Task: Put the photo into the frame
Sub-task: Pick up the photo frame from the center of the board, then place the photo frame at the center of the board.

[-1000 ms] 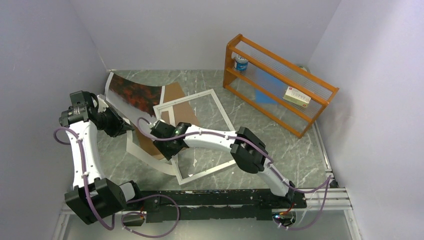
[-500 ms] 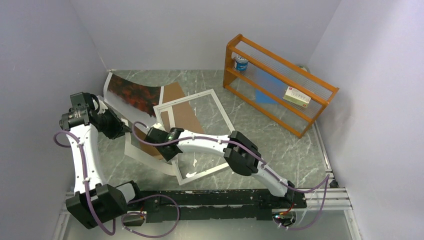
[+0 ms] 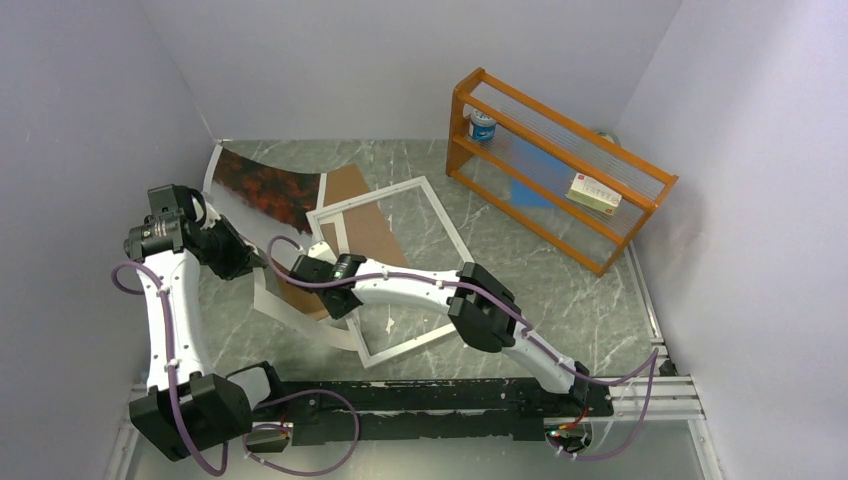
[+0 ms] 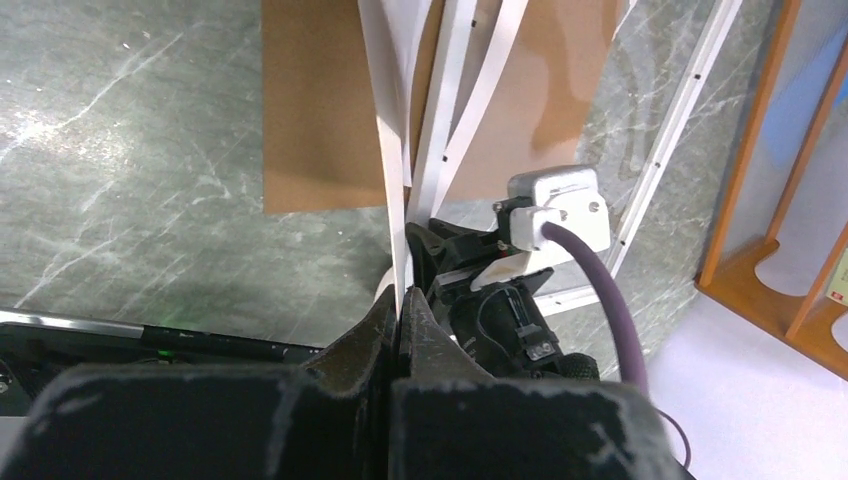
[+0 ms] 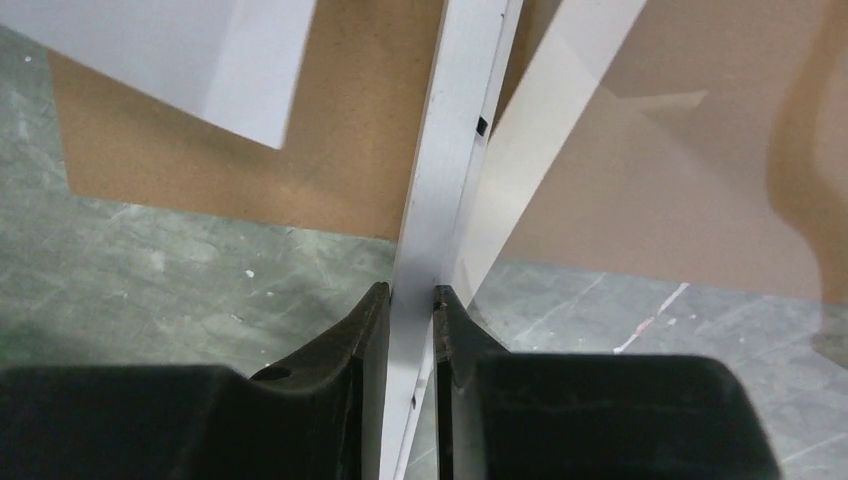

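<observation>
The photo [image 3: 262, 186] lies at the far left, its red-orange half on the table and its pale half curling toward me. My left gripper [image 3: 243, 268] is shut on the thin white mat. In the left wrist view the gripper [image 4: 401, 305] pinches the thin white sheet [image 4: 392, 170] edge-on. The white frame [image 3: 369, 196] lies in the middle over the brown backing board [image 3: 365, 225]. My right gripper [image 3: 322, 292] is shut on the frame's left border. In the right wrist view the gripper [image 5: 410, 295] clamps that border [image 5: 455, 130], and the photo's white back [image 5: 180, 50] shows at the upper left.
An orange wooden rack [image 3: 560, 165] stands at the back right and holds a blue can [image 3: 483, 127] and a small box [image 3: 594, 193]. Walls close in the left, back and right sides. The black rail with the arm bases runs along the near edge.
My right gripper has closed on the frame's border. My left gripper has moved slightly toward me with the white mat.
</observation>
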